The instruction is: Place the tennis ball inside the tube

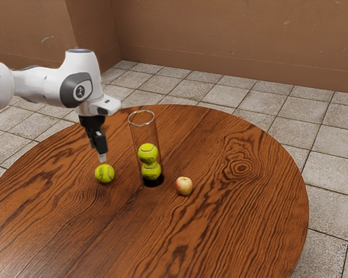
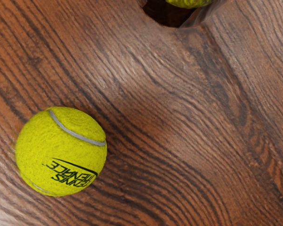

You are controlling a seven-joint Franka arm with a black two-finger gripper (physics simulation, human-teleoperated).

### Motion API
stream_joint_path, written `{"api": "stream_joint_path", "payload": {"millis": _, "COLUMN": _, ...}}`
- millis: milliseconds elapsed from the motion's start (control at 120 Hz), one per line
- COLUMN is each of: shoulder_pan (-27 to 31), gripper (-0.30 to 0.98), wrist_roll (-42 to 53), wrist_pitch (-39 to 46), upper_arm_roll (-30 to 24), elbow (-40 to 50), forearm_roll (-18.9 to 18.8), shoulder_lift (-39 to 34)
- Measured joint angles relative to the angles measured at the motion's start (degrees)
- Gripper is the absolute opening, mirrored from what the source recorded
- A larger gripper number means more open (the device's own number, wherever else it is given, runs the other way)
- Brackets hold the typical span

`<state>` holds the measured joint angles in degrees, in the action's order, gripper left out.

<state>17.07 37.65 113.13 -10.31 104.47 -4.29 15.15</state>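
Observation:
My black gripper [image 1: 101,155] points down in the exterior view, just above the loose tennis ball [image 1: 105,174] and not touching it. That yellow-green tennis ball [image 2: 61,151] rests on the wood in the wrist view, its printed lettering facing up. Toward the exterior view's right of it stands the clear tube [image 1: 132,143], upright on a dark base, with two tennis balls stacked inside, an upper one [image 1: 147,153] and a lower one [image 1: 151,171]. Part of the tube's dark base [image 2: 162,14] and a bit of a ball appear in the wrist view.
A red-yellow apple [image 1: 184,186] lies close to the tube, toward the exterior view's right. Everything stands on a round wooden table [image 1: 237,226], whose curved edge borders a tiled floor. A brown wall rises behind.

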Motion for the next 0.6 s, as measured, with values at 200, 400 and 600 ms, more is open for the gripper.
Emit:
{"api": "stream_joint_path", "payload": {"millis": 200, "shoulder_pan": 0.51, "gripper": 0.69, "wrist_roll": -1.8, "wrist_pitch": 8.69, "upper_arm_roll": 2.59, "elbow": -0.55, "forearm_roll": 3.62, "shoulder_lift": 7.55}}
{"api": "stream_joint_path", "payload": {"millis": 400, "shoulder_pan": 2.38, "gripper": 0.69, "wrist_roll": -3.06, "wrist_pitch": 13.83, "upper_arm_roll": 2.75, "elbow": -2.79, "forearm_roll": 4.87, "shoulder_lift": 13.94}}
{"api": "stream_joint_path", "payload": {"millis": 600, "shoulder_pan": 3.13, "gripper": 0.6, "wrist_roll": -3.92, "wrist_pitch": 16.26, "upper_arm_roll": 2.76, "elbow": -3.29, "forearm_roll": 6.24, "shoulder_lift": 15.77}}
